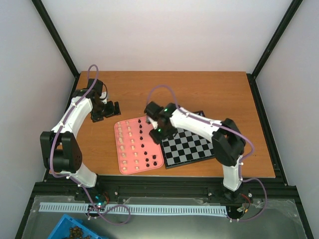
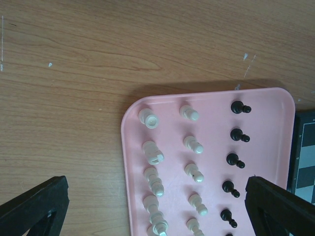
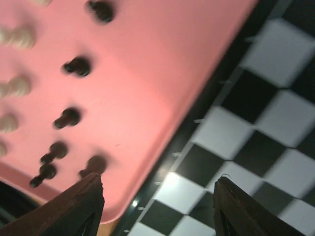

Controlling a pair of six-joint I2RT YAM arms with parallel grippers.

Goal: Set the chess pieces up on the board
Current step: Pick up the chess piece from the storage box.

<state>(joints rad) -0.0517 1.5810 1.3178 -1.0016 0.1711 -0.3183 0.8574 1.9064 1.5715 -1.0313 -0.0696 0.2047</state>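
Observation:
The pink tray (image 1: 125,167) holds cream chess pieces (image 1: 130,144) in its left rows and black chess pieces (image 1: 148,149) in its right rows. The checkered board (image 1: 192,148) lies right of the tray, no pieces visible on it. My left gripper (image 1: 110,110) is open and empty over bare table behind the tray's far left corner; its view shows cream pieces (image 2: 153,156) and black pieces (image 2: 235,161) on the tray (image 2: 268,142). My right gripper (image 1: 160,130) is open and empty, low over the seam between tray (image 3: 147,64) and board (image 3: 231,142), black pieces (image 3: 69,118) beside it.
The wooden table (image 1: 199,94) stretches behind tray and board. Black frame rails run along the table edges. A white toothed strip (image 1: 129,209) and a blue bin (image 1: 75,231) lie below the near edge. The right arm's forearm crosses above the board's far corner.

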